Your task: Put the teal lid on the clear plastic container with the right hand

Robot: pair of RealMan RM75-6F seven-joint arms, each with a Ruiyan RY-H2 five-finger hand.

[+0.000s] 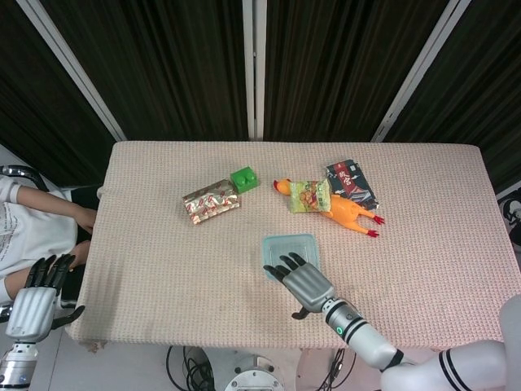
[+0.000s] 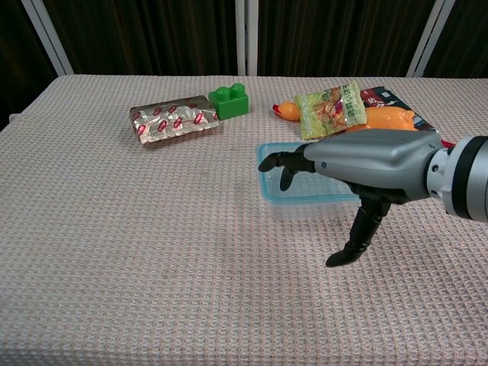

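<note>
A teal lid [image 1: 289,244] lies on top of the clear plastic container [image 2: 299,207] in the middle of the table; the lid's teal rim [image 2: 264,183] shows along the box's top edge. My right hand [image 1: 303,283] [image 2: 366,160] hovers over the near half of the box, fingers spread and pointing toward the far side, thumb hanging down toward the cloth. It holds nothing. Whether its fingertips touch the lid I cannot tell. My left hand [image 1: 37,297] hangs open off the table's near left corner.
Behind the box lie a rubber chicken [image 1: 350,213] [image 2: 389,118], a green snack bag [image 1: 308,195] [image 2: 329,109] and a dark packet [image 1: 351,181]. A foil packet [image 1: 211,200] [image 2: 174,118] and a green brick [image 1: 243,178] [image 2: 229,101] lie far left. A person [image 1: 32,224] sits at the left edge.
</note>
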